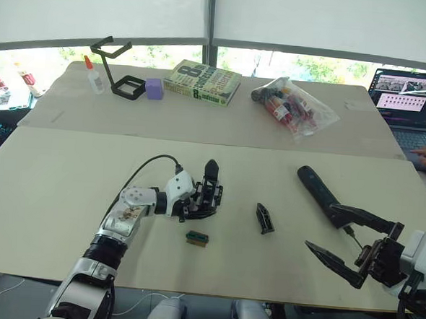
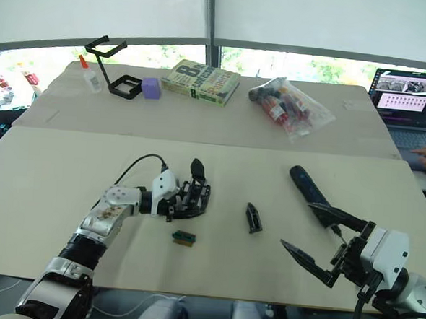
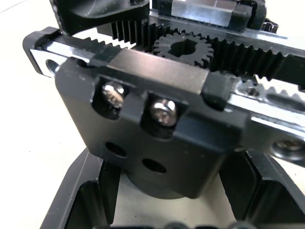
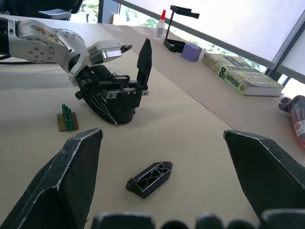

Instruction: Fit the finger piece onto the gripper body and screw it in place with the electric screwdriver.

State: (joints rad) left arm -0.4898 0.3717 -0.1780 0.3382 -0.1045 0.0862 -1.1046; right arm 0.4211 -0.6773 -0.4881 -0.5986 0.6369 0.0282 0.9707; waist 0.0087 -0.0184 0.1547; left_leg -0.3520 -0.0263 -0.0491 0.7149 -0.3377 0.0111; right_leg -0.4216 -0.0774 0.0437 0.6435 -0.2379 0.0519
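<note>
Black plastic finger piece [image 1: 264,217] lies loose mid-tabletop [image 1: 52,193], likely light, stiff; grip its ribbed base; right gripper [image 1: 351,247] wide open, empty; left gripper [image 1: 199,201] clamps gripper body [image 1: 210,190].

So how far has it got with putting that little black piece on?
Early days. The left gripper is clamped around the gripper body, steadying it on the table. The finger piece lies loose on the table, not yet fitted. The right gripper is open and empty, close to the electric screwdriver, which lies untouched. Fitting and screwing remain.
</note>
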